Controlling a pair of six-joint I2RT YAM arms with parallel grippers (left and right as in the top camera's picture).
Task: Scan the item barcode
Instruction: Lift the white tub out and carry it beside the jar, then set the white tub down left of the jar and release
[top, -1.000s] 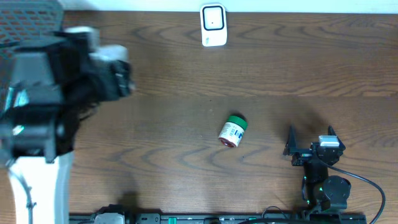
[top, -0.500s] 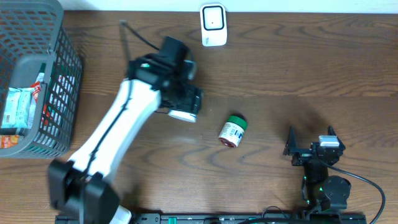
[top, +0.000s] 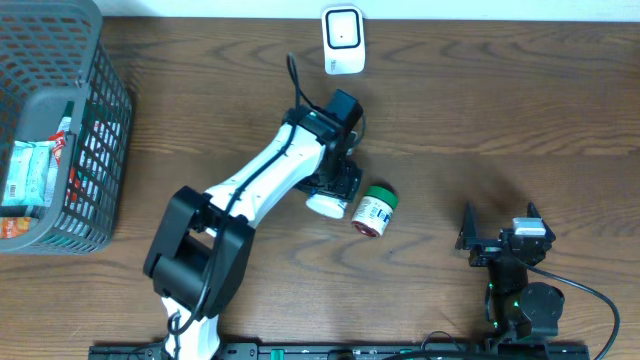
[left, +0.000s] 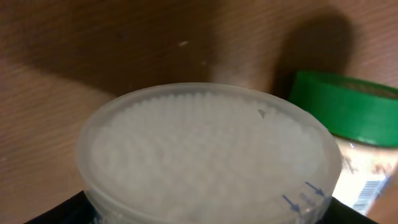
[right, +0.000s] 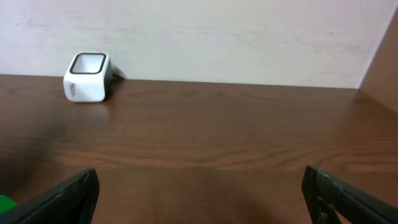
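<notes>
A round clear tub of white cotton swabs (left: 205, 149) fills the left wrist view, and my left gripper (top: 330, 195) is shut on it just above the table's middle. From overhead the tub (top: 327, 205) shows as a white disc at the gripper's tip. Right beside it lies a green-lidded jar (top: 376, 210) on its side, its barcoded label partly visible (left: 354, 124). The white barcode scanner (top: 342, 40) stands at the table's far edge, also in the right wrist view (right: 88, 77). My right gripper (top: 497, 232) rests open and empty at the front right.
A grey mesh basket (top: 95, 150) holding several packets stands at the far left. The wooden table (top: 520, 110) runs to a pale wall behind the scanner.
My left arm has swung from the basket at the left to the table's middle, carrying the white tub down beside the green-lidded jar. The right arm has not moved.
</notes>
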